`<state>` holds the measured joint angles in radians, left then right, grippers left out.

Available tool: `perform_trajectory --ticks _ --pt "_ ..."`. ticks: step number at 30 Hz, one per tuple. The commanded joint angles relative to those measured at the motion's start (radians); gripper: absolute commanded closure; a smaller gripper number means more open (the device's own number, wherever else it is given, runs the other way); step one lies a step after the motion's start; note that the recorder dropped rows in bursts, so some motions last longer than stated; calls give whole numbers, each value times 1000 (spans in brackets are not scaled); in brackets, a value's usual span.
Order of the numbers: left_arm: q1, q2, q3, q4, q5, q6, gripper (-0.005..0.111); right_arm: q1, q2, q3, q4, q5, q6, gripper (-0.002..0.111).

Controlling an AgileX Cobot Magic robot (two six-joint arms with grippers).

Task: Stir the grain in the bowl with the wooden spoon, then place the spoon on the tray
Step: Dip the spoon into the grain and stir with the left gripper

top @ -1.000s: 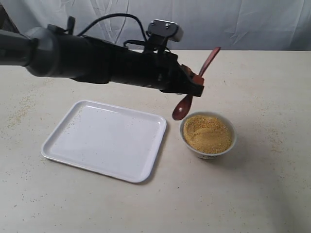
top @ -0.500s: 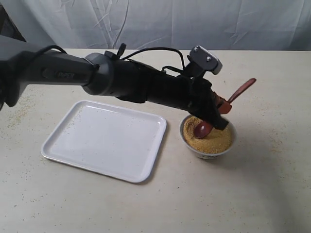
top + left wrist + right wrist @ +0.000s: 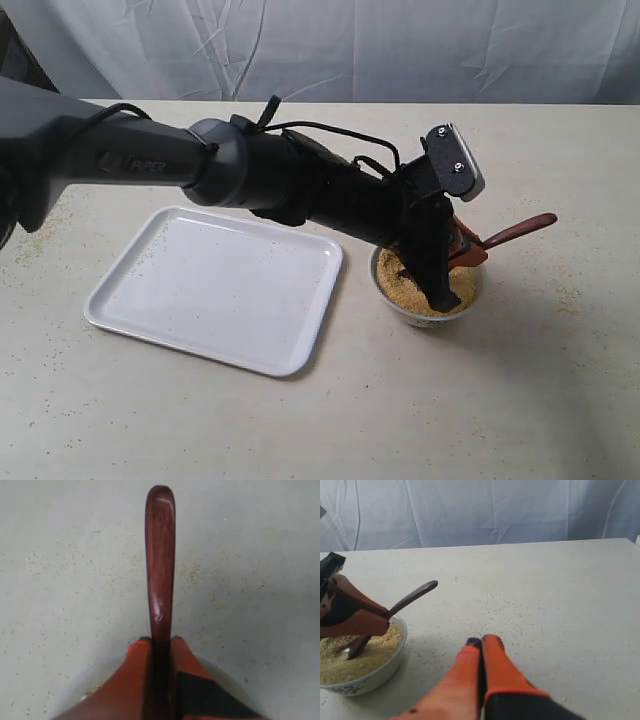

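Quick headcount from where I'm sitting. Spoon [image 3: 515, 230]: one. Bowl [image 3: 425, 316]: one, with one heap of grain [image 3: 394, 276] in it. Tray [image 3: 215, 285]: one. Table [image 3: 500, 400]: one, with all of that on it. White cloth [image 3: 400, 50] hanging at the back: looks like one sheet, though with all the folds I can't swear to it. Pincers: two, my left pincer [image 3: 159, 645] and my right pincer [image 3: 481, 642]. Then there are the loose grains [image 3: 40, 235] sprinkled over the tabletop, way too many and too tiny to count, so no number from me.
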<state>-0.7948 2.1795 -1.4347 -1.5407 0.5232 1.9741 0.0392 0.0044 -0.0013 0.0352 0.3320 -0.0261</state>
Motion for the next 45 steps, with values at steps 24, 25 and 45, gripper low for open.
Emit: perform_trajectory --ticks 24,25,45 --pt "-6 19 -7 31 -81 0 95 4 -4 1 -1 -6 1 109" --pt "-6 19 -7 31 -81 0 95 4 -4 1 -1 -6 1 109" --pt "-6 -25 -22 -21 44 0 107 4 -4 1 -1 -6 -1 109"
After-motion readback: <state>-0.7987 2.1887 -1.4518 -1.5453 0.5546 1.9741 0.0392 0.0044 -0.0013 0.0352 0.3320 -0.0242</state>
